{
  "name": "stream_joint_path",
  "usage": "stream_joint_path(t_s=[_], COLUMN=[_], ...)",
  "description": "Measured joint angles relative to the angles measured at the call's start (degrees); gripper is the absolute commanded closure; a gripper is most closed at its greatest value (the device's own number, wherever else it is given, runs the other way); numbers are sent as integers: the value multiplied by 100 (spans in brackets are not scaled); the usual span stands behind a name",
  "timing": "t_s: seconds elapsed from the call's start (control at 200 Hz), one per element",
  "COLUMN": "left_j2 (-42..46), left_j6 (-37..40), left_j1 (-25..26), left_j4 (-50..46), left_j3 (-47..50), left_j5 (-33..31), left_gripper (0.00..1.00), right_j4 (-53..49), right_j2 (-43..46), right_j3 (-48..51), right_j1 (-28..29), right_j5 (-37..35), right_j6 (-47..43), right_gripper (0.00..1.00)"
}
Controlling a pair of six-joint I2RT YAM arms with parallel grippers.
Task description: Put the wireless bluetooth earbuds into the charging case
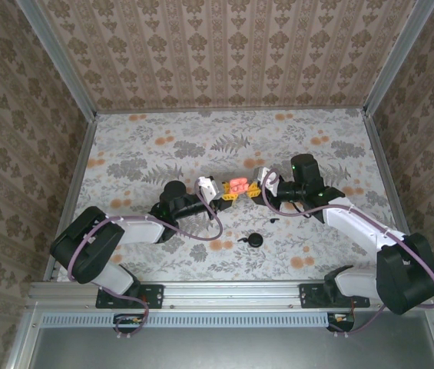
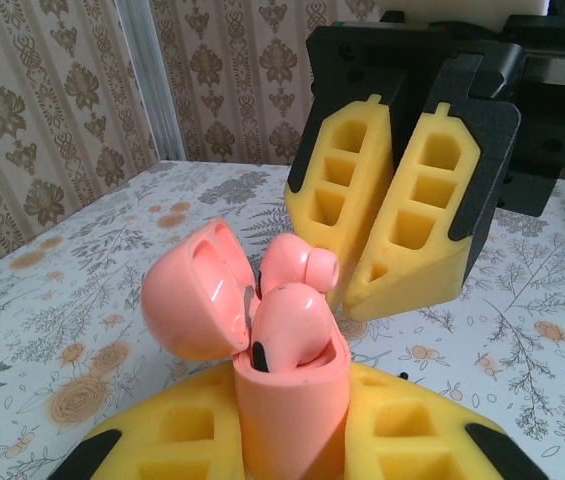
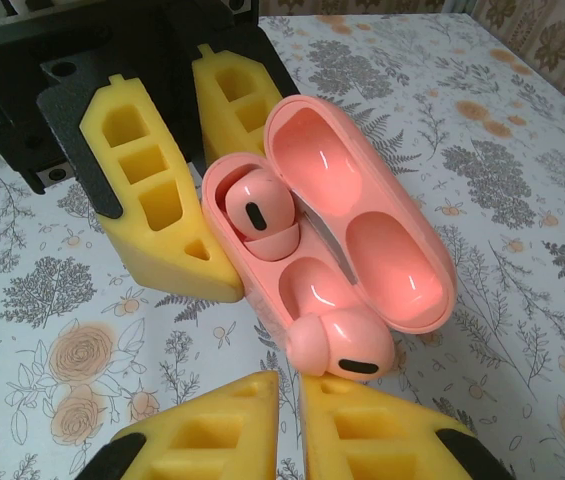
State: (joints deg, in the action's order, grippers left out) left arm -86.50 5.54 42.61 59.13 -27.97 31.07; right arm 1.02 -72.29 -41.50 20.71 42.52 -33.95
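left gripper (image 2: 292,435) clamped on charging case (image 3: 362,200) | right gripper (image 3: 288,400) nearly shut, empty | one earbud (image 3: 252,215) seated between left fingers | second earbud (image 3: 342,350) at case rim, against right fingertips

Light: bright, even, diffuse over the whole table (image 1: 163,146).
Shadows: faint, soft-edged, close under things.
Glare: glossy highlights inside the lid of the charging case (image 3: 362,170).
Focus: wrist views sharp nearby; wallpaper (image 2: 52,120) behind slightly soft.
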Motion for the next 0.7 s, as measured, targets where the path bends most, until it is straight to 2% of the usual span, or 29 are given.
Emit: stream_joint_path(t_s=[0.7], left_j2=[0], left_j6=[2], left_j1=[-28], left_j4=[-44], left_j3=[0], left_j5=[-42], left_gripper=[86], right_j4=[-61], right_j2=[-63], right_j3=[-225], right_j1=[175], right_j5=[33], right_j6=[-46], right_gripper=[84])
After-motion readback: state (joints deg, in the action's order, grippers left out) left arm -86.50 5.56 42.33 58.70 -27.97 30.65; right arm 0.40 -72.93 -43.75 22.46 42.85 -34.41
